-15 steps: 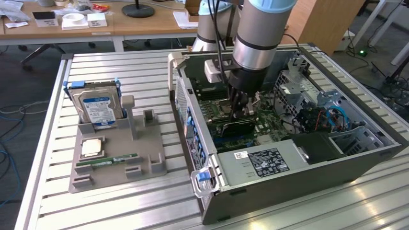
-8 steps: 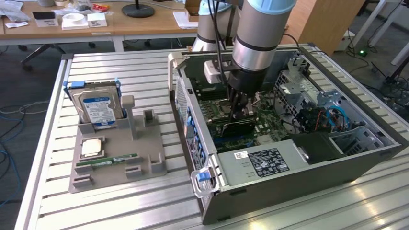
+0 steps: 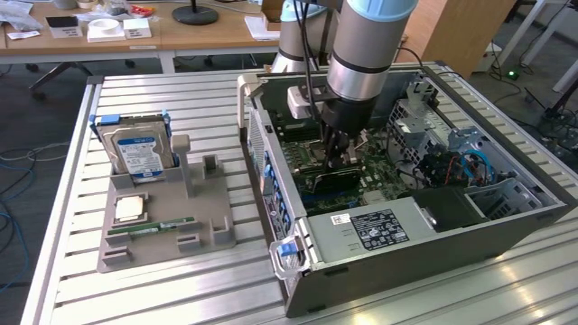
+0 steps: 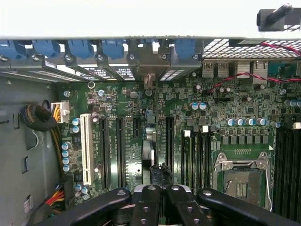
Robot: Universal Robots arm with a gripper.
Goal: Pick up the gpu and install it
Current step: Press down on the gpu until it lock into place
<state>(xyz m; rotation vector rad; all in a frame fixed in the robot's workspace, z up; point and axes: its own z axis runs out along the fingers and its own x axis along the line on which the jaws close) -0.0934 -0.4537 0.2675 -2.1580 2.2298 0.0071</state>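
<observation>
We see the gpu (image 3: pixel 342 177) (image 4: pixel 148 146) as a thin dark card standing on edge inside the case (image 3: pixel 505 223), upright over the middle slots. Its silver bracket (image 4: pixel 149 77) reaches the case's rear wall.

Silver-grey arm (image 3: pixel 357 61), black end effector (image 4: pixel 162 200)

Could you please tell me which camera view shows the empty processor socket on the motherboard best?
The wrist view: the processor socket lies open to it, with its metal frame and bare contact area plain. In the exterior view that part of the motherboard sits behind the arm inside the computer case, so the socket cannot be made out.
</observation>
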